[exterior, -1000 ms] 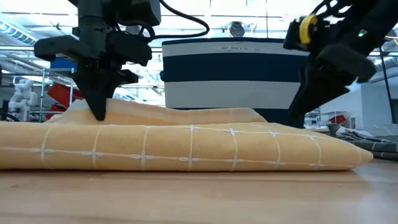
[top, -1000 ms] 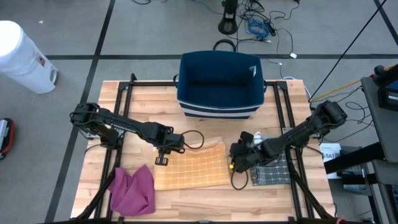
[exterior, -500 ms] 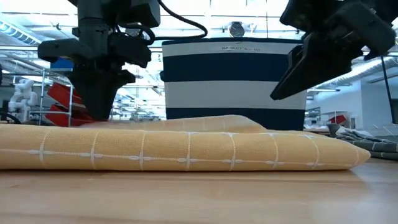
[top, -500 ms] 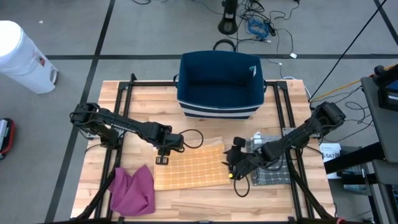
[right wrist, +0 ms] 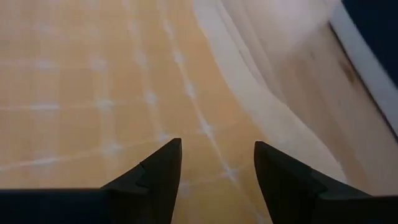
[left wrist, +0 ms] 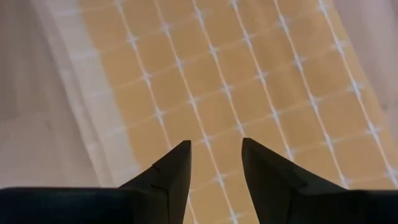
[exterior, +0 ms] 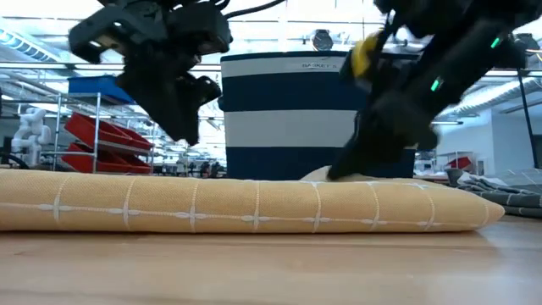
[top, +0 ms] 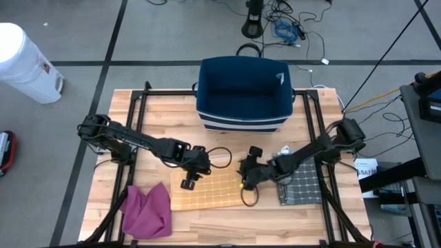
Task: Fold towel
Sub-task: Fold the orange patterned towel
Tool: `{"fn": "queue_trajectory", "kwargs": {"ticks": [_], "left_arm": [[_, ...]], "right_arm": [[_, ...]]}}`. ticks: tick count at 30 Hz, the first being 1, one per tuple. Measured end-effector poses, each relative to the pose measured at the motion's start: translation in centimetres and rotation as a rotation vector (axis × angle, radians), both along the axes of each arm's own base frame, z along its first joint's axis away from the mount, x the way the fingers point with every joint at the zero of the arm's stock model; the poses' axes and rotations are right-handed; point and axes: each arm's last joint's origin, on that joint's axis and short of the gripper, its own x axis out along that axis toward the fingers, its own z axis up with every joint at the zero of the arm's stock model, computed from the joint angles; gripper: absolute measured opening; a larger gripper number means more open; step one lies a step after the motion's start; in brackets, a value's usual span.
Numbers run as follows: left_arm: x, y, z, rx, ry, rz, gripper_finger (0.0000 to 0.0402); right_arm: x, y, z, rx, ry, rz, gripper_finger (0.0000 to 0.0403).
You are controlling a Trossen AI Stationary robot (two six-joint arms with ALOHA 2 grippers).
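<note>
Yellow checked towel (top: 210, 191) lies folded on desk (top: 158, 124) | left gripper (top: 188, 183) and right gripper (top: 242, 184) are hovered above, jaws spread, empty | next: an edge is to be pinched.

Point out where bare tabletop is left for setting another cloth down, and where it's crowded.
Free: the wood strip in front of the orange towel, between the magenta cloth and the grey cloth; also the wood left of the blue basket. Crowded: over the towel, where the left gripper and right gripper both hang open.
</note>
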Motion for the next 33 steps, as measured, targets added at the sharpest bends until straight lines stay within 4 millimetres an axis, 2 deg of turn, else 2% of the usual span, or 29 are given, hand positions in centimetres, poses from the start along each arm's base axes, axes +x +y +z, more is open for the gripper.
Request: {"fn": "queue_trajectory", "kwargs": {"ticks": [4,7,10,15,18,23,28,33], "left_arm": [[0.3,0.3,-0.2,0.006,-0.011,0.022,0.0149],[0.5,0.3,-0.5,0.003,-0.008,0.033,0.0149],[0.8,0.0,-0.7,-0.012,-0.016,0.04,0.0149],[1.5,-1.4,-0.9,-0.081,-0.076,-0.022,0.0149],[1.9,-2.4,-1.3,-0.102,-0.097,-0.056,0.0149],[2.4,-4.0,-2.7,-0.102,-0.104,-0.108,0.0149],[3.0,-5.7,-4.3,-0.109,-0.123,-0.146,0.0149],[3.1,-7.8,-6.1,-0.104,-0.127,-0.199,0.0149]], "right_arm": [[0.6,-1.5,-2.1,0.05,0.052,-0.076,0.0187],[0.8,-1.9,-2.4,0.075,0.061,-0.086,0.0187],[0.4,-1.7,-1.7,0.063,0.066,-0.054,0.0186],[0.1,-0.6,1.7,0.05,-0.037,0.046,0.0171],[0.0,0.4,2.5,0.105,-0.067,0.151,0.0163],[-0.1,2.6,2.5,0.211,-0.096,0.31,0.016],[-0.5,4.3,1.7,0.209,-0.082,0.358,0.016],[-0.4,5.4,1.8,0.205,-0.133,0.398,0.016]]}}
